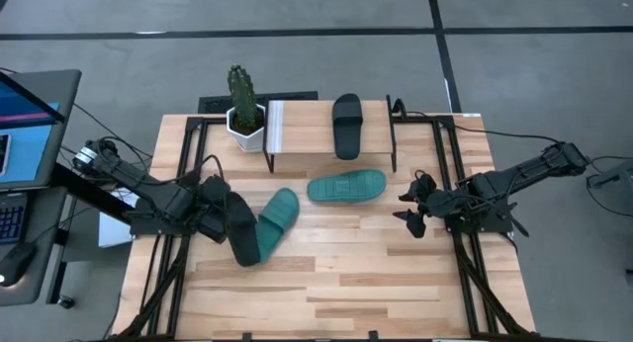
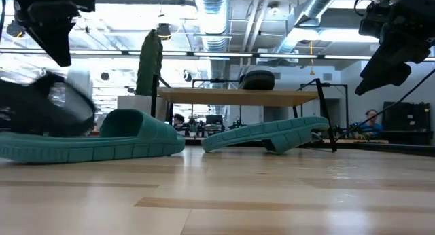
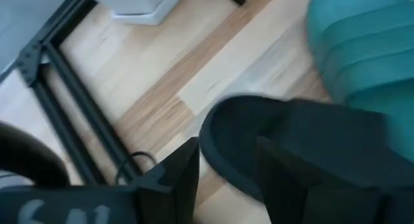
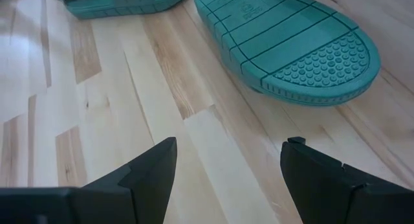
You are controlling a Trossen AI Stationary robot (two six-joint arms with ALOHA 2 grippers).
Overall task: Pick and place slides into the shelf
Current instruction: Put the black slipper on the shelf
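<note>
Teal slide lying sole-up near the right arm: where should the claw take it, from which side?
Across the narrow mid-sole of the sole-up teal slide, right claw coming straight down, jaws over its long edges. It lies arched off the table on its strap, so both edges look clear. Left claw has let go of the black slide.

An industrial robotics lab: exposed silver ceiling ducts (image 2: 224,17) and pipes run above a pale wooden worktop (image 1: 336,273), with a laptop (image 1: 25,125) at nine o'clock and grey concrete floor (image 1: 534,55) around.
</note>
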